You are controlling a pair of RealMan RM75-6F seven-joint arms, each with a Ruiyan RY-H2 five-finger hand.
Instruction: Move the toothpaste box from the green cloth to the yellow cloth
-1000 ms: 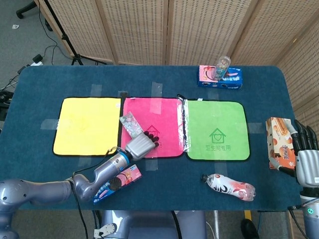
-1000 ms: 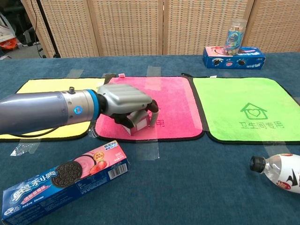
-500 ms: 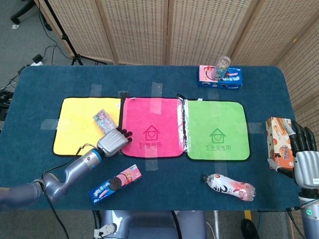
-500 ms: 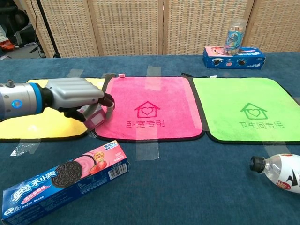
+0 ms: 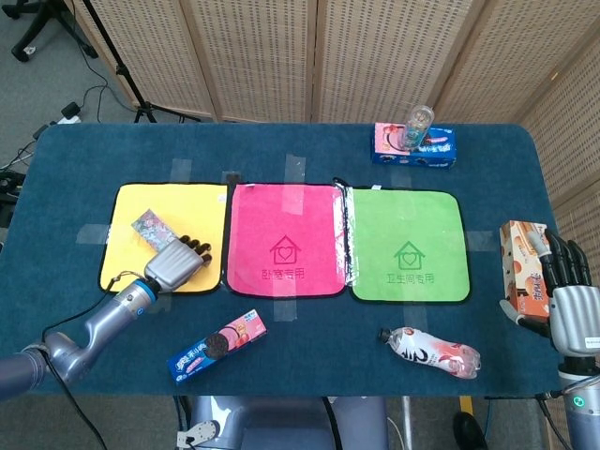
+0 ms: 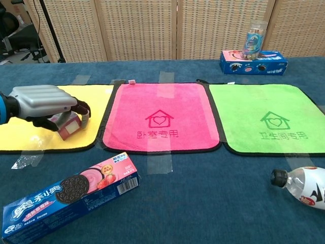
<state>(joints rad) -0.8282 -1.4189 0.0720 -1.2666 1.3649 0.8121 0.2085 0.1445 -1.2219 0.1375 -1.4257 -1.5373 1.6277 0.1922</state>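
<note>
The toothpaste box (image 5: 150, 228), small with a patterned face, is over the yellow cloth (image 5: 197, 211) at the table's left. My left hand (image 5: 176, 264) grips it from the near side, fingers curled around it. In the chest view the same left hand (image 6: 45, 104) covers the top of the toothpaste box (image 6: 68, 125), low over the yellow cloth (image 6: 86, 91); whether the box touches the cloth I cannot tell. The green cloth (image 5: 408, 244) on the right lies bare. My right hand (image 5: 569, 291) stays at the table's right edge, fingers straight, holding nothing.
A pink cloth (image 5: 284, 239) lies between the yellow and green ones. An Oreo box (image 6: 71, 190) sits near the front edge, a plastic bottle (image 5: 431, 350) at front right. An orange snack box (image 5: 523, 270) stands beside my right hand. A blue box (image 5: 414, 147) with a can is at the back.
My left hand has carried the toothpaste box leftward, from over the pink cloth to over the yellow cloth. The right hand has barely moved.
</note>
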